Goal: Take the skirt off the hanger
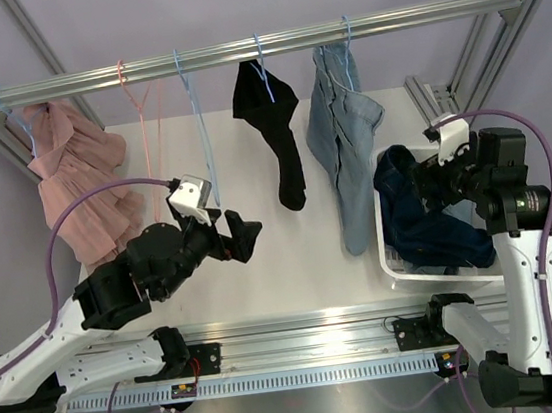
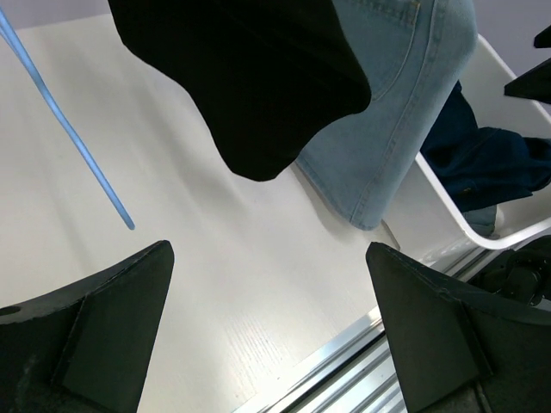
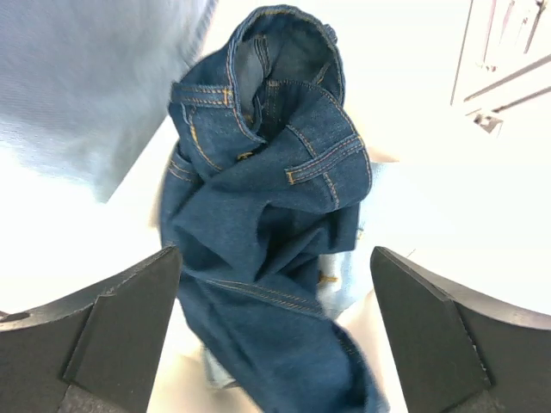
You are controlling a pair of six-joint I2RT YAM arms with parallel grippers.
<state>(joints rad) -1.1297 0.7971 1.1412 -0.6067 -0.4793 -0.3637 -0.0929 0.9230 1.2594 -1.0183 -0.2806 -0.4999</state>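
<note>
The dark blue skirt (image 1: 424, 224) lies crumpled in the white bin (image 1: 410, 273) at the lower right of the top view. The right gripper (image 3: 274, 258) hangs just above it, spread wide and holding nothing. The left gripper (image 1: 244, 236) is spread wide too, over the bare table (image 1: 303, 259) at the lower left.

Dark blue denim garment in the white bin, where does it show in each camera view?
Top external: right of middle, dark blue denim garment heaped in the white bin.
Left wrist: far right edge.
Right wrist: centre.
Shared landmark: hanging light blue denim beside it.
</note>
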